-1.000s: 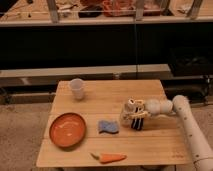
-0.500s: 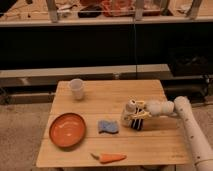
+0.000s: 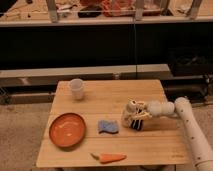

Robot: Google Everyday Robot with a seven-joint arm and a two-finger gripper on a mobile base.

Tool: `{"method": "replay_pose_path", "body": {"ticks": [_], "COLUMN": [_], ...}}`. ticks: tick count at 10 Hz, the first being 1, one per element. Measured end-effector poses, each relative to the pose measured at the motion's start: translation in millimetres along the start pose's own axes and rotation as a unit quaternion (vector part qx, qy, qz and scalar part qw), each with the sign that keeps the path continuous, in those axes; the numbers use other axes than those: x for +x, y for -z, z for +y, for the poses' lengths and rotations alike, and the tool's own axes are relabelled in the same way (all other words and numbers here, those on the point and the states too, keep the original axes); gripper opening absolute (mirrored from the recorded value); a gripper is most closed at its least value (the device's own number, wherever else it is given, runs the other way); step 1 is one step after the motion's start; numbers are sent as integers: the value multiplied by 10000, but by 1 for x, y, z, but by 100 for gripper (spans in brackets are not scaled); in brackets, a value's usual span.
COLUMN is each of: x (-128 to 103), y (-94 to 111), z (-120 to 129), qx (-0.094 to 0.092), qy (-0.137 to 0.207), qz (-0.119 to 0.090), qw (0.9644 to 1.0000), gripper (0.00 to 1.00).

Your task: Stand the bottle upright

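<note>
Here the fingers of the gripper (image 3: 136,119) are seen closed on the bottle (image 3: 131,113), right of centre in the frame, over the right half of the wooden worktop (image 3: 115,100). The pale bottle is held at the gripper's left end; whether it touches the worktop cannot be told. Just to its left a blue sponge (image 3: 108,126) is laid, then an orange plate (image 3: 67,130). A carrot (image 3: 110,158) is placed at the lower edge and a white cup (image 3: 76,88) at upper left.
</note>
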State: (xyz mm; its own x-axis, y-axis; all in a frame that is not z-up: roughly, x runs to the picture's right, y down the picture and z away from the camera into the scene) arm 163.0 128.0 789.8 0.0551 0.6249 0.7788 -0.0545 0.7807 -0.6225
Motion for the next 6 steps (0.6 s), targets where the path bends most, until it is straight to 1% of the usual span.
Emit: {"method": "replay_pose_path", "body": {"ticks": [3, 4, 5, 6], "x": [3, 3, 3, 4], "y": [-2, -1, 1, 4], "z": [0, 2, 2, 2], "qx": [-8, 3, 15, 38], "qy": [-43, -60, -73, -86], "qz": [0, 11, 17, 18], "qw": [10000, 10000, 10000, 10000], "gripper": [1, 3, 9, 19]}}
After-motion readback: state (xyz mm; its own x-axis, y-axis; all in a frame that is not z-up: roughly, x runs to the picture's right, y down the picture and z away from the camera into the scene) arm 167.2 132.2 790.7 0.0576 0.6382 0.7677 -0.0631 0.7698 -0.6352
